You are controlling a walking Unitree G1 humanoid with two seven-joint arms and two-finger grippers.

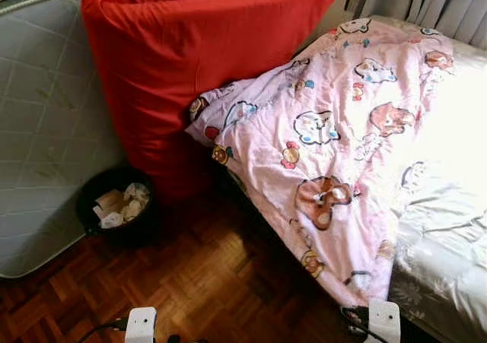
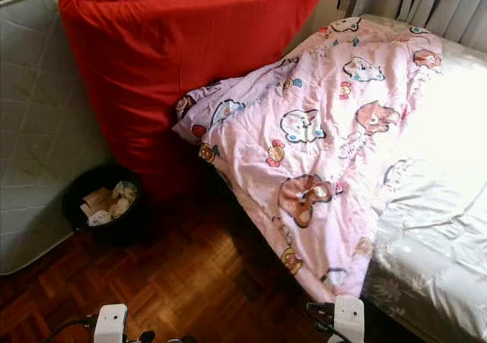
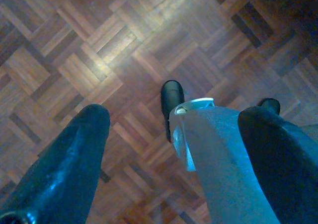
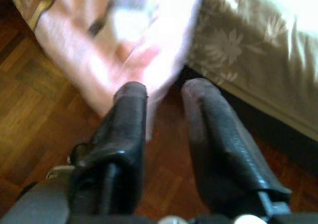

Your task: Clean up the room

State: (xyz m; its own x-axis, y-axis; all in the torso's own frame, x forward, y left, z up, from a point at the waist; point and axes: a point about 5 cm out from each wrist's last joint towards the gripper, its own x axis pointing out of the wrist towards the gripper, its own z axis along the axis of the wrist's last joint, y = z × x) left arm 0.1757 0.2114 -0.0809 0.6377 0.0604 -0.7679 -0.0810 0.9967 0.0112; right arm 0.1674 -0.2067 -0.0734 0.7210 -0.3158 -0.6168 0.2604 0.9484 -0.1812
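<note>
Looking down, I see a pink cartoon-print quilt [image 1: 327,153] spread across the bed [image 1: 449,229], its lower corner hanging over the bed's edge toward the parquet floor [image 1: 205,282]. A big red cushion [image 1: 190,61] leans against an upended grey mattress [image 1: 46,122] by the head of the bed, with the quilt's top corner touching it. Just beside the cushion, a black waste bin [image 1: 114,204] stands on the floor with crumpled paper [image 1: 120,204] inside. My left gripper [image 3: 174,129] hangs over bare parquet, fingers spread wide with nothing between them. My right gripper [image 4: 164,114] is low near the bed's edge, close to the quilt's hanging corner; its fingers are parted and hold nothing.
</note>
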